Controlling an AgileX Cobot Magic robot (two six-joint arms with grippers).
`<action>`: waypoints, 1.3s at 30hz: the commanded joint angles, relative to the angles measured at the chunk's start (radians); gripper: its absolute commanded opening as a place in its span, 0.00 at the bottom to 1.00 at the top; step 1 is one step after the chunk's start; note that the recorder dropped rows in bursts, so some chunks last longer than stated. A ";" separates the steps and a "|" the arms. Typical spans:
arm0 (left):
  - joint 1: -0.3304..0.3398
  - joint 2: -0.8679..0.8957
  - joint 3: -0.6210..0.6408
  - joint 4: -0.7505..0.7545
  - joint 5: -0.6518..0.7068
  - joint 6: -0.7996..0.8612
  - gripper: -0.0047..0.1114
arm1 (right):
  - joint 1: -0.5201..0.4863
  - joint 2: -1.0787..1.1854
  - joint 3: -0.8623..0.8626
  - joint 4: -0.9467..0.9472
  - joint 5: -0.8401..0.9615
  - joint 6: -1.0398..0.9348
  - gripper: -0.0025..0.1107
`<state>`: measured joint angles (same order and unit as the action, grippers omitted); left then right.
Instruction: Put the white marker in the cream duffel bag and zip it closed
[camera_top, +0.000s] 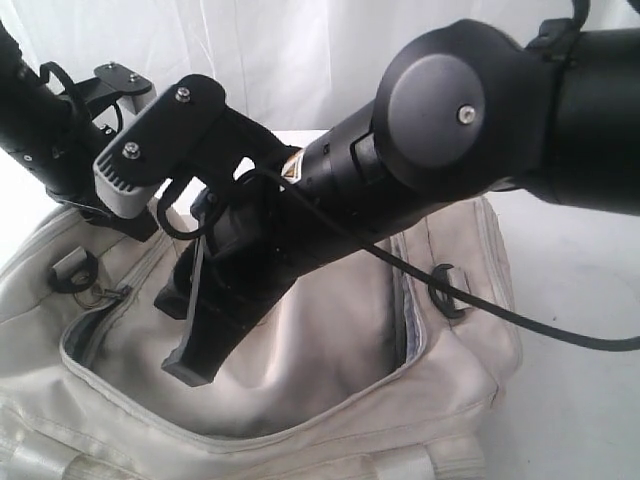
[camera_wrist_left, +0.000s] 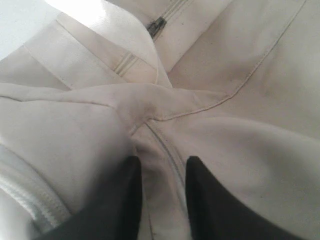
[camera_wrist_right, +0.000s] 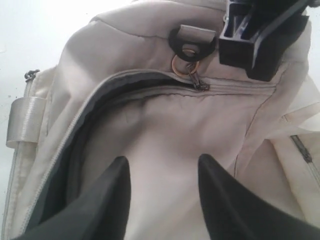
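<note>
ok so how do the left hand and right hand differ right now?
Left hand straddles a raised fold of the cream duffel bag, grip unclear; right hand is open over smooth flap fabric, nothing between its fingers. Right hand faces the open main zipper; left hand faces a stitched seam. Shared: dark fingers, no white marker visible.

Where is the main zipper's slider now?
The zipper slider sits at the cream duffel bag's left end in the exterior view, beside the black strap ring, with the zip open.
</note>
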<state>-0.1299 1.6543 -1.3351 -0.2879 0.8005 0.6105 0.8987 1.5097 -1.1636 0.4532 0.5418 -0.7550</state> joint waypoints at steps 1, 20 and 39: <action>0.018 0.010 -0.002 0.008 0.002 -0.009 0.14 | 0.001 0.025 -0.001 0.006 -0.009 -0.046 0.39; 0.059 -0.016 -0.004 -0.047 -0.005 -0.076 0.04 | 0.059 0.103 -0.003 0.005 -0.153 -0.133 0.37; 0.059 -0.037 -0.004 -0.062 0.015 -0.083 0.04 | 0.067 0.169 -0.103 0.012 -0.146 -0.138 0.34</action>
<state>-0.0721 1.6312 -1.3351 -0.3250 0.7906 0.5327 0.9576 1.6681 -1.2613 0.4630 0.3983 -0.8844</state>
